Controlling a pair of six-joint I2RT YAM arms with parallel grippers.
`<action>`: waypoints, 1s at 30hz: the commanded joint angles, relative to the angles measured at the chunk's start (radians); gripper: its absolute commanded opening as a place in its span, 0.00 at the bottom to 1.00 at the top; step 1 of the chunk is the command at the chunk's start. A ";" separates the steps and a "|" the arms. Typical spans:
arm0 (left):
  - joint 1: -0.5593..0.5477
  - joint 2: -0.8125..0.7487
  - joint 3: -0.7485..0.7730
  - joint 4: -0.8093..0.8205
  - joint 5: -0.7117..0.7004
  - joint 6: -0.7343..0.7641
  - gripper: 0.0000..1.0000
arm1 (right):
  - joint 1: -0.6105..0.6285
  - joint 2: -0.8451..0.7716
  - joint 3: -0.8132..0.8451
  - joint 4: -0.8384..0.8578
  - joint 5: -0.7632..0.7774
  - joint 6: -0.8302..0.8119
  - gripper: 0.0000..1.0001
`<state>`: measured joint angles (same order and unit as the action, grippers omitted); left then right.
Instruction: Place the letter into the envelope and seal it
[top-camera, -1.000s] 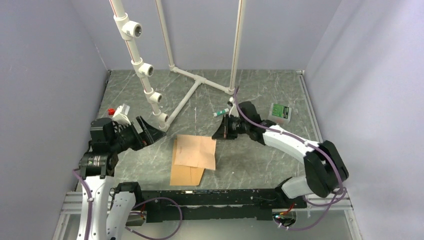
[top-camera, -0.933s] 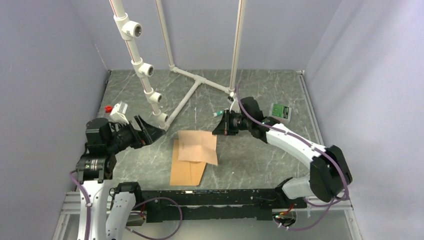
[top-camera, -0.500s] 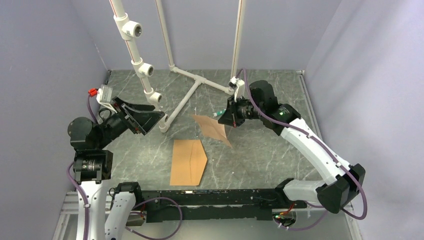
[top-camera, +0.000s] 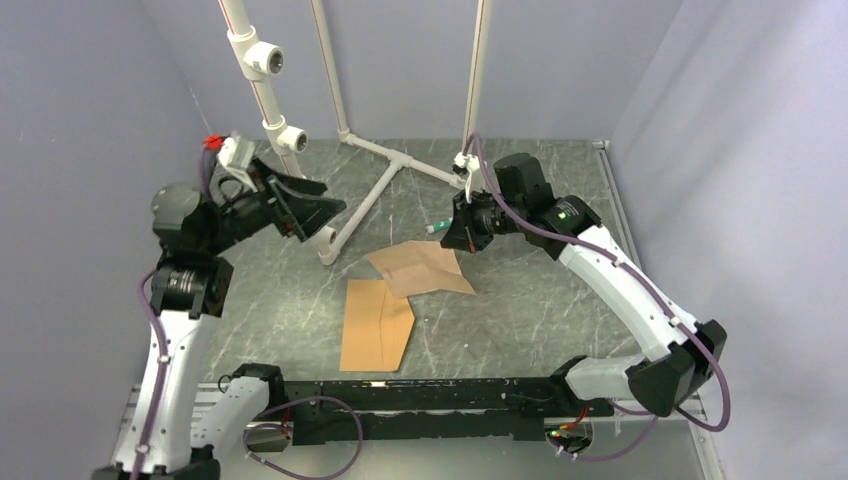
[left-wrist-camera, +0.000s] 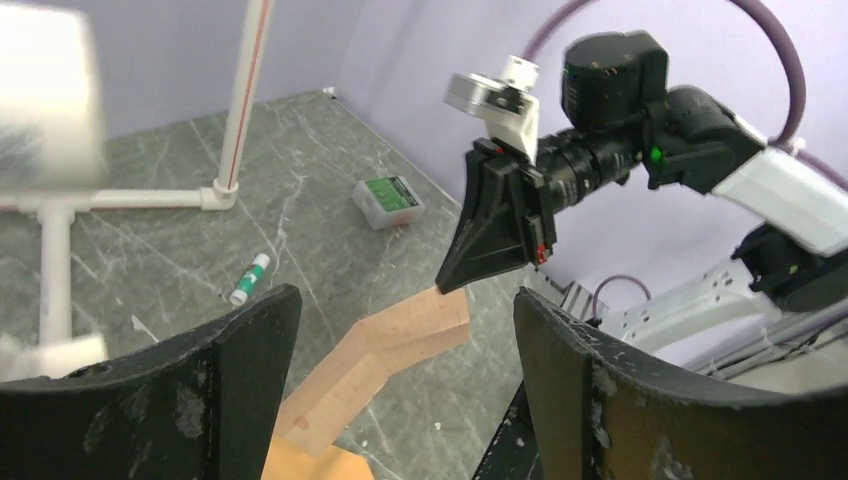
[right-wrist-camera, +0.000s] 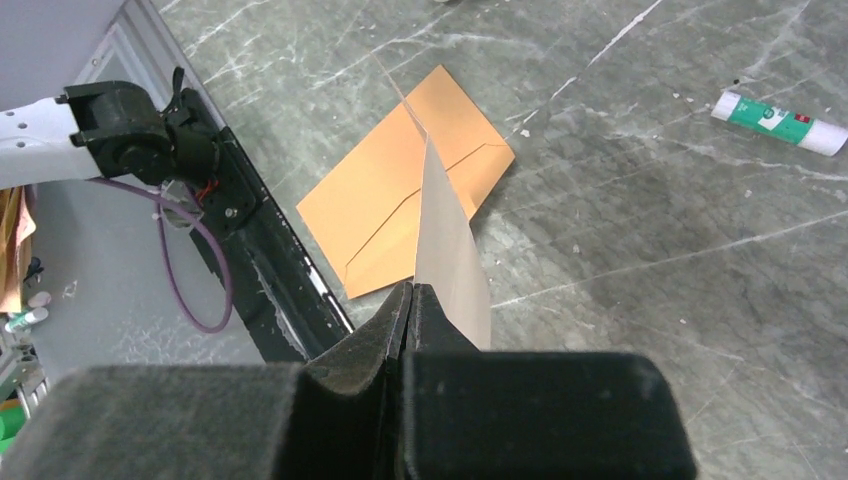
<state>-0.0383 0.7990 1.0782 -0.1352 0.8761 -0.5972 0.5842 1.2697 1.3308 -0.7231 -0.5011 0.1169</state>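
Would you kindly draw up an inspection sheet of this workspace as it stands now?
Surface: grey-green marbled table top, a few pale specks.
Job's things: letter held up by one corner, its low end overlapping the envelope's far edge in the top view; envelope flat on the table, flap open.
Clutter: glue stick; small green-labelled box; white pipe frame.
Claws: left claw open, empty, raised; right claw shut on the letter.
Cables: purple cable along each arm, none lying on the papers.
Surroundings: plain lilac walls; some papers and odds and ends beyond the table's edge.
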 joint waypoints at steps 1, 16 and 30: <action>-0.163 0.055 0.080 -0.053 -0.112 0.231 0.83 | 0.001 0.035 0.069 -0.013 0.024 -0.003 0.00; -0.673 0.334 0.216 -0.189 -0.417 0.570 0.86 | -0.038 -0.009 0.105 -0.041 0.035 -0.039 0.00; -0.604 0.608 0.423 -0.455 -0.231 0.736 0.90 | -0.057 -0.151 0.201 -0.215 -0.005 -0.077 0.00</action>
<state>-0.7094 1.3582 1.4231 -0.5594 0.5323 0.1131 0.5316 1.1828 1.4425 -0.8753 -0.4812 0.0597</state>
